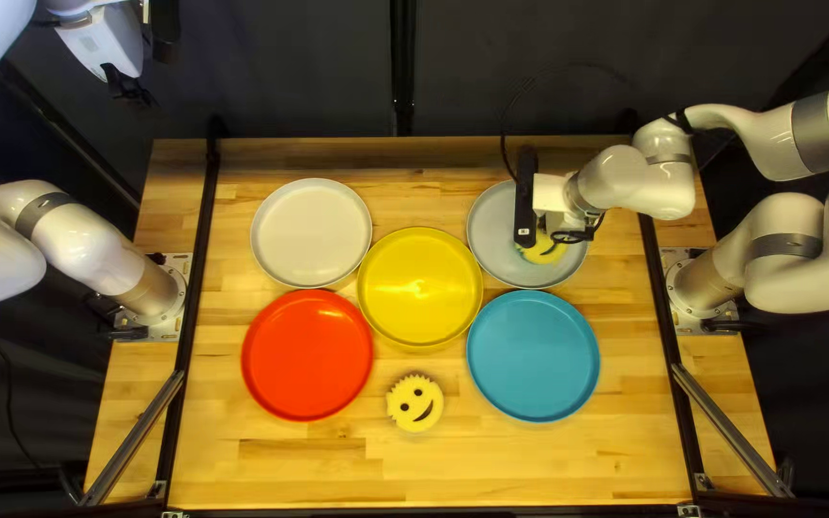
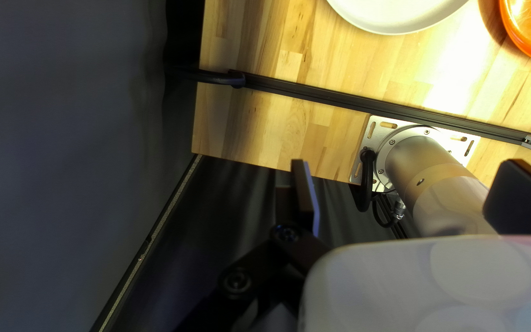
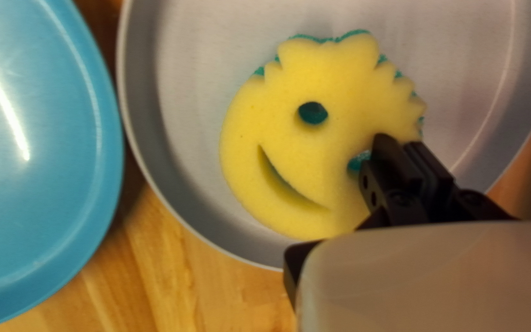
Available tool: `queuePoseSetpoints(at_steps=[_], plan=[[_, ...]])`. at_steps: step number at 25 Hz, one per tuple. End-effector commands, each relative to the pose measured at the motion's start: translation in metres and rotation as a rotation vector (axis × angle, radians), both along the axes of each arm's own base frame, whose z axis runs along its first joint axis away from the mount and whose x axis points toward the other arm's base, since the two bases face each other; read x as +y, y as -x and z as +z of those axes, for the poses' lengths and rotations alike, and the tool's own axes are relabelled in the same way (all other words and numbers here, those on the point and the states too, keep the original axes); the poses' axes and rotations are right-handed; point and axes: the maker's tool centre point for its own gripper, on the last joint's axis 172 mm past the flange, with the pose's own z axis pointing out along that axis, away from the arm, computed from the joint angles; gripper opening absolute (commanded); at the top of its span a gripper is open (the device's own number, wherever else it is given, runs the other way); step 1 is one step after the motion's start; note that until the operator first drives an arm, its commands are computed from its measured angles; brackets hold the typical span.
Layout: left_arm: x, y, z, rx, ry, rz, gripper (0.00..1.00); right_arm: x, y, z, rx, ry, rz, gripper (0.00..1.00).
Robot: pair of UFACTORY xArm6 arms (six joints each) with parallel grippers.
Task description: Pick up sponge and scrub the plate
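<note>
My right gripper (image 1: 551,200) is over the grey plate (image 1: 491,240) at the right of the top left view, partly covering a yellow smiley sponge (image 1: 547,251). In the right wrist view the sponge (image 3: 314,154) lies flat inside the grey plate (image 3: 185,123), its green underside showing at the notched edge. My right gripper (image 3: 401,150) has its fingers together over one eye of the sponge, with no sponge visible between them; contact with it cannot be told. My left gripper (image 1: 127,86) is raised beyond the table's far left corner. In its wrist view, my left gripper (image 2: 410,190) is open and empty.
Around the grey plate are a yellow plate (image 1: 420,288) and a blue plate (image 1: 532,356). Farther left are a white plate (image 1: 311,233) and a red plate (image 1: 307,355). A second smiley sponge (image 1: 414,403) lies on the wood near the front. Black rails (image 1: 194,288) run along the table's sides.
</note>
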Motion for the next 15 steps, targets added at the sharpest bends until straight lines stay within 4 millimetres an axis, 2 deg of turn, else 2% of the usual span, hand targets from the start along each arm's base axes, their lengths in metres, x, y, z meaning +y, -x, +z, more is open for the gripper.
queuePoseSetpoints(at_steps=[1, 8, 15], plan=[[0.0, 0.0, 0.0, 0.0, 0.0, 0.0, 1.0, -0.027, 0.002, 0.001, -0.028, -0.002, 0.005, 0.0], [0.0, 0.0, 0.0, 0.0, 0.0, 0.0, 1.0, -0.048, 0.006, -0.002, -0.047, 0.003, 0.033, 0.0], [0.0, 0.0, 0.0, 0.0, 0.0, 0.0, 1.0, -0.028, 0.008, -0.002, -0.047, 0.007, 0.077, 0.0]])
